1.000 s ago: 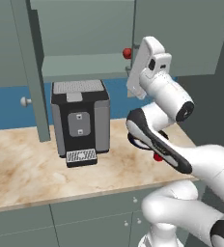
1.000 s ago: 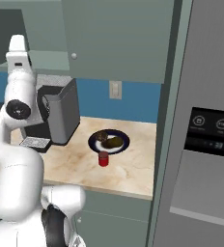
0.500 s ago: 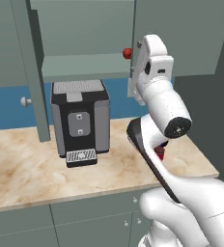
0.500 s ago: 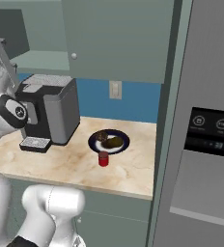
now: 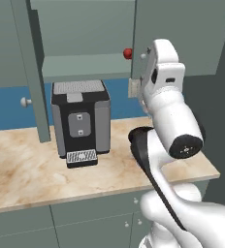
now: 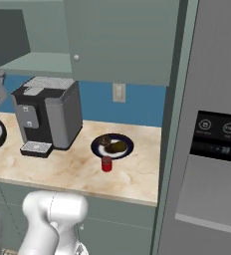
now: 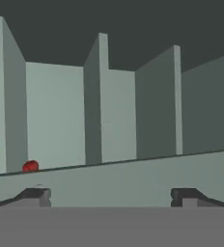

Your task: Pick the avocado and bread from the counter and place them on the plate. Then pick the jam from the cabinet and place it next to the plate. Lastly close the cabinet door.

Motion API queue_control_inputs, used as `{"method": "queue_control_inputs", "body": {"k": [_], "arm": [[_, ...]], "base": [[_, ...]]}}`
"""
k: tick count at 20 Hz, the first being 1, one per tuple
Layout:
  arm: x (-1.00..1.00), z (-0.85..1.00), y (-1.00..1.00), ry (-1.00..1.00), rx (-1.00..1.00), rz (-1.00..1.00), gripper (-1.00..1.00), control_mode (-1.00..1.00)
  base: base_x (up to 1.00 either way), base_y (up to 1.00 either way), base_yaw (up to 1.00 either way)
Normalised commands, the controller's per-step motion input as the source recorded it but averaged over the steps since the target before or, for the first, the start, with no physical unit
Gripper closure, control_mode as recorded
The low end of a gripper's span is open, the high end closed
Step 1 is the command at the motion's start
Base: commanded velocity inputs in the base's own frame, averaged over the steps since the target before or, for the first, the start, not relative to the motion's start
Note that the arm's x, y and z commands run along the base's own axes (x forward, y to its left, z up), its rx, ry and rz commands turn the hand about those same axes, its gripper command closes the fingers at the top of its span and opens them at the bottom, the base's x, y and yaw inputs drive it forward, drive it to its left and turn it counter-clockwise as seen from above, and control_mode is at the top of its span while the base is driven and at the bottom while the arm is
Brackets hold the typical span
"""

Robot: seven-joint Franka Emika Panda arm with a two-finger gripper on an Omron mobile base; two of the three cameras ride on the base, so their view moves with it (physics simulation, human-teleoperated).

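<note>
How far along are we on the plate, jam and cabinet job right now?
Done: the bread and avocado lie on the plate, and the jam stands on the counter just in front of it. In hand: nothing; the gripper is open and faces into the cabinet, where a small red ball sits on the shelf. Left: the cabinet door is open and needs closing.

the left base view is looking forward and down from behind the arm's left over the counter (image 5: 32,169) at the coffee machine (image 5: 80,121), with the open cabinet shelf (image 5: 85,63) above. the right base view is facing the same counter (image 6: 137,177) and coffee machine (image 6: 50,114) from the right, standing farther back. the hand view is sitting close and level with the shelf (image 7: 133,178), looking straight into the cabinet.
</note>
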Motion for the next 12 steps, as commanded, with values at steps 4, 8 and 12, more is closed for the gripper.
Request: {"method": "queue_control_inputs", "body": {"k": [4,8,12], "arm": [[-0.67,0.00,-0.31,0.00,0.00,-0.02,-1.00,-1.00],[-0.62,-0.01,0.00,0.00,0.00,-0.20,-1.00,-1.00],[-0.61,0.00,0.00,0.00,0.00,-0.25,-1.00,-1.00]], "base": [[0.00,0.00,0.00],[0.00,0.00,0.00],[0.00,0.00,0.00]]}}
